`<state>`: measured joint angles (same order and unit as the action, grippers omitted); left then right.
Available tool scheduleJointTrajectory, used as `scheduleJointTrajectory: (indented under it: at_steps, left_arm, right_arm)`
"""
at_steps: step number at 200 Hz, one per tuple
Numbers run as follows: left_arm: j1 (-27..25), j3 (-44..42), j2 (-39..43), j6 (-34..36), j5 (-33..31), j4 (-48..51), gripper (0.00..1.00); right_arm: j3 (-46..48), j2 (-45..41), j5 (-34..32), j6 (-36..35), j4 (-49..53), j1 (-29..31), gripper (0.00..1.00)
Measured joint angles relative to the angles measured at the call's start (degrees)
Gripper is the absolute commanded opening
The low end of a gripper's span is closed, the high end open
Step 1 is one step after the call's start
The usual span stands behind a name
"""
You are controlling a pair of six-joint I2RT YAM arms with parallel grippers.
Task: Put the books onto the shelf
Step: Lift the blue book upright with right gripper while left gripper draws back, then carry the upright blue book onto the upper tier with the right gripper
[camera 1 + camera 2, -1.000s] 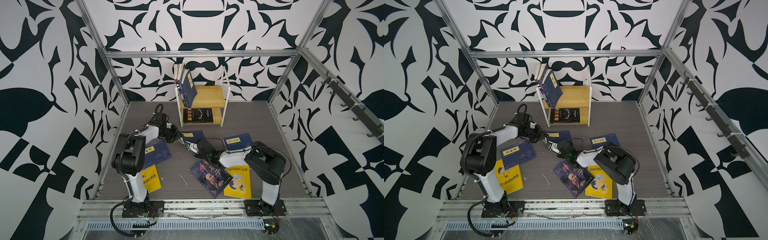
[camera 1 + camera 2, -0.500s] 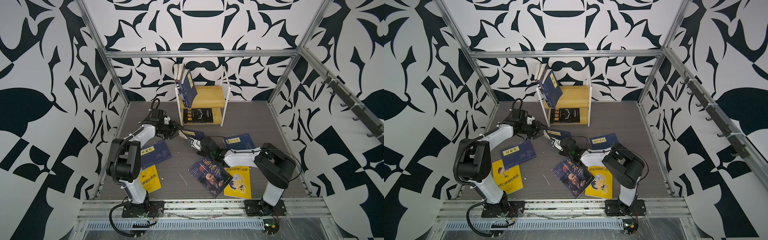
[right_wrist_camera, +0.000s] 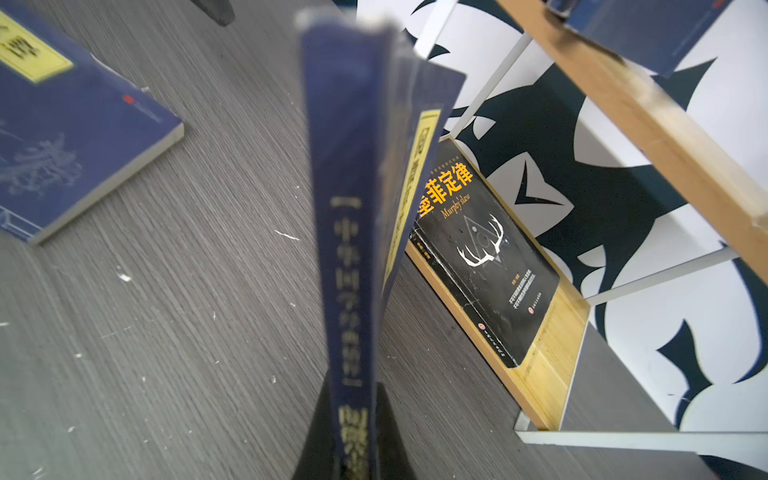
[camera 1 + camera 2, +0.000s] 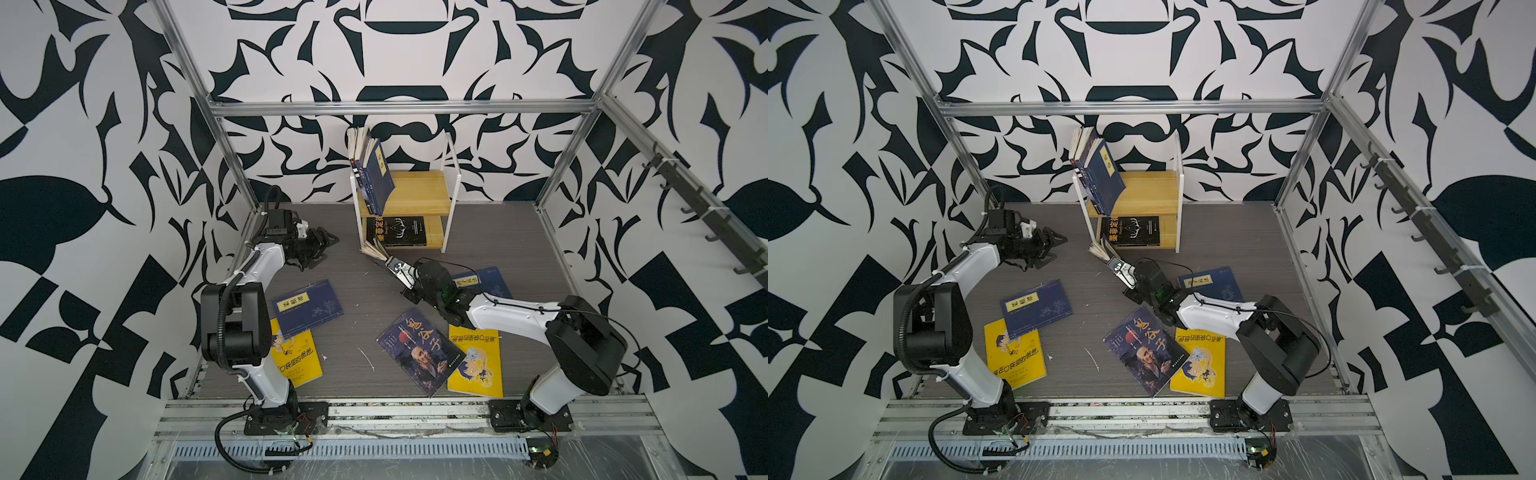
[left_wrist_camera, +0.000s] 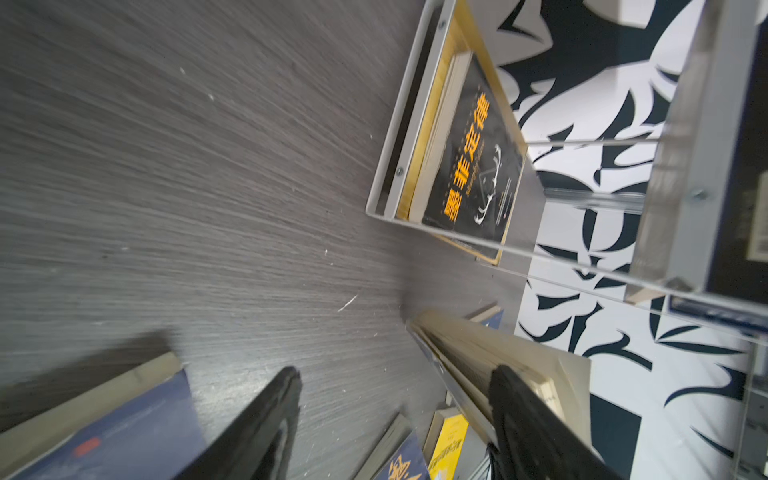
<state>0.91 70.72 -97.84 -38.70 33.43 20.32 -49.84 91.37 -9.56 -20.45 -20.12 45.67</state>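
Logged the right gripper (image 4: 397, 269) clamped shut on the foot of the held navy book (image 4: 375, 249), spine on edge, pages fanned loose at the far end. Placed that book just before the shelf (image 4: 419, 192), by its lower left front post; could not tell contact with the frame. Took the book's long axis as running from the gripper slantwise back and left toward the shelf's left post, with the upper board ahead of and above the hand. Noted that upper board bare across its right part, with leaning books (image 4: 376, 174) propped against the shelf's left post, and the lower board taken by the black book (image 4: 397, 230) lying flat. Judged the coming move to hinge on raising the held navy book to the bare span, right of the leaning books. Logged the left gripper (image 4: 325, 243) spread wide and empty, well left of the shelf and farther from it than the right gripper. Counted five books flat on the floor (image 4: 374, 299) in front of the shelf: a navy book (image 4: 307, 307), a second navy book (image 4: 484, 279) partly under the right arm, a portrait book (image 4: 419, 353), a yellow book (image 4: 296, 360), another yellow book (image 4: 476, 361).
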Motion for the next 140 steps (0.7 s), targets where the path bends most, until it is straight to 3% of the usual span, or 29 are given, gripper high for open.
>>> scheduleJointTrajectory:
  at_steps: [28, 33, 69, 140]
  left_arm:
    - [0.0, 0.0, 1.9, 3.7, -0.9, 0.9, 0.84]
    - [0.0, 0.0, 2.4, 4.4, -1.2, 1.1, 0.89]
    - [0.1, -0.3, 6.2, 11.0, -3.1, 2.3, 0.99]
    - [5.9, -3.9, 13.5, 18.6, -5.0, 3.6, 1.0]
  right_arm:
    - [-0.1, -3.1, 3.7, 5.4, 1.1, -0.9, 0.0]
    - [-0.3, -3.8, 4.3, 6.2, 1.4, -1.0, 0.0]
    - [-4.2, -7.6, 8.8, 12.6, 3.2, -2.0, 0.0]
    - [-13.9, -9.7, 11.0, 24.0, 2.3, -7.9, 0.0]
